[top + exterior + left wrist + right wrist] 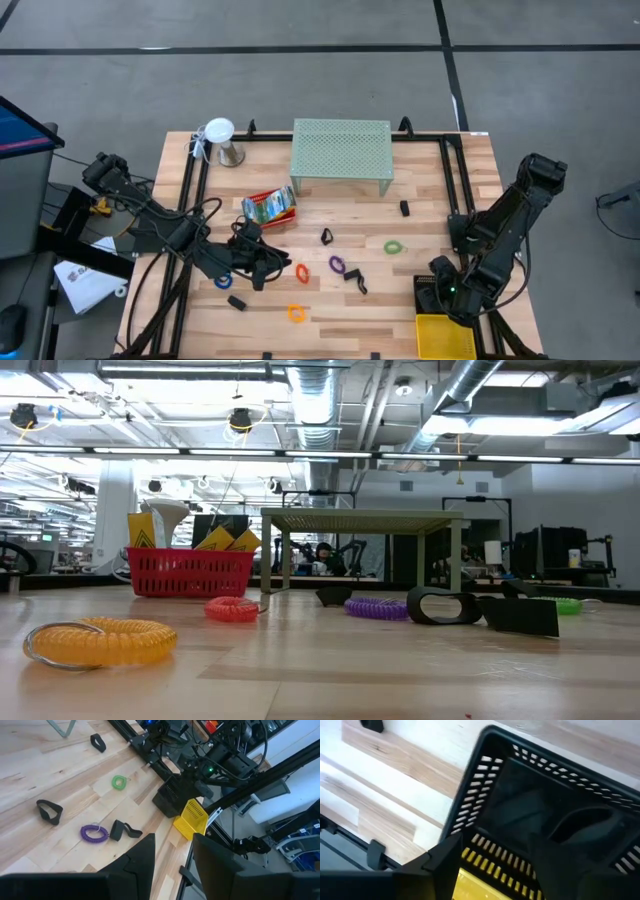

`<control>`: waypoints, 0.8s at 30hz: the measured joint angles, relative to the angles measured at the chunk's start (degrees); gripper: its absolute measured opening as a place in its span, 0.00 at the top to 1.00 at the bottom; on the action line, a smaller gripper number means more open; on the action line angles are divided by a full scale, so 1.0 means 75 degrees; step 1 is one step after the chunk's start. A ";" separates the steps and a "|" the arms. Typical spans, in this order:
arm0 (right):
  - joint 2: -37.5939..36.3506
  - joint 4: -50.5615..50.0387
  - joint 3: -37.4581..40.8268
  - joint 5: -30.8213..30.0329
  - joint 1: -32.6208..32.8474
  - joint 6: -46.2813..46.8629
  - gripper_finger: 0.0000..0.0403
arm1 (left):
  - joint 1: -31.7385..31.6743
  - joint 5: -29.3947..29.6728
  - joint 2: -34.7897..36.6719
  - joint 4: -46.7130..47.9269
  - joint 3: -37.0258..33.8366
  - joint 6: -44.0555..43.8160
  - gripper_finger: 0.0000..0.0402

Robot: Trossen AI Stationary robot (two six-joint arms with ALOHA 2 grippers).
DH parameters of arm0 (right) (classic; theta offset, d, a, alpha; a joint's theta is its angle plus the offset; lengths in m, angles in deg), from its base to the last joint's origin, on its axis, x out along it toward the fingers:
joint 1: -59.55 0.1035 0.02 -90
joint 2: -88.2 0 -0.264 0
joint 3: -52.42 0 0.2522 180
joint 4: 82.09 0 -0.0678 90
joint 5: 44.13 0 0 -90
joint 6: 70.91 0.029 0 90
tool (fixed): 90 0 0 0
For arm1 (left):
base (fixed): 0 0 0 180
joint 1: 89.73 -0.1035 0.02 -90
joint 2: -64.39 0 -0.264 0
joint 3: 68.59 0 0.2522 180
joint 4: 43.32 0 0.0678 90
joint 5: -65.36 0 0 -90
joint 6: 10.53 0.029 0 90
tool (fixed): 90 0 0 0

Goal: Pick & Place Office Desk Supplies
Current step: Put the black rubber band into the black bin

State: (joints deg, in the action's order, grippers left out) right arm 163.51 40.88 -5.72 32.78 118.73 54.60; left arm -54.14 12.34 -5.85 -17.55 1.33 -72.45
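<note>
Because your right tool (495,870) hangs just above the black tray (560,805), fingers spread and empty, it reads as a drop point, and a black clip (585,827) appears to lie inside, its long axis roughly along the tray's length. Your left tool (172,857) sits well across the worktop (420,190) from that tray, fingers parted and empty, near the blue loop (222,282). Purple (337,265), orange (296,313) and green (394,246) loops lie flat between.

Bright, even overhead light; soft shadows; the right wrist view is blurred.
</note>
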 joint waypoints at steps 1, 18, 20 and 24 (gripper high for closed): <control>0.0000 0.0034 -0.0015 -0.0096 -0.0002 -0.0011 0.45 | 0.0000 -0.0001 0.0000 0.0010 0.0000 0.0007 0.68; -0.0003 -0.0376 -0.1723 -0.3405 -0.0298 -0.0654 0.45 | 0.0571 -0.3463 0.0000 0.4684 -0.0383 -0.4166 0.59; -0.0006 -0.0356 -0.1858 -0.3463 -0.0448 -0.0984 0.44 | 0.0691 -0.3656 -0.0003 0.4299 -0.0747 -0.4557 0.53; -0.0006 -0.0150 -0.1979 -0.3464 -0.0703 -0.1565 0.43 | 0.0879 -0.3797 -0.0327 0.2720 -0.1525 -0.5146 0.41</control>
State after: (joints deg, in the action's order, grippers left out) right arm 163.47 39.75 -20.56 6.80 113.46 42.86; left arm -47.55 -16.14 -8.31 2.85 -10.11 -111.04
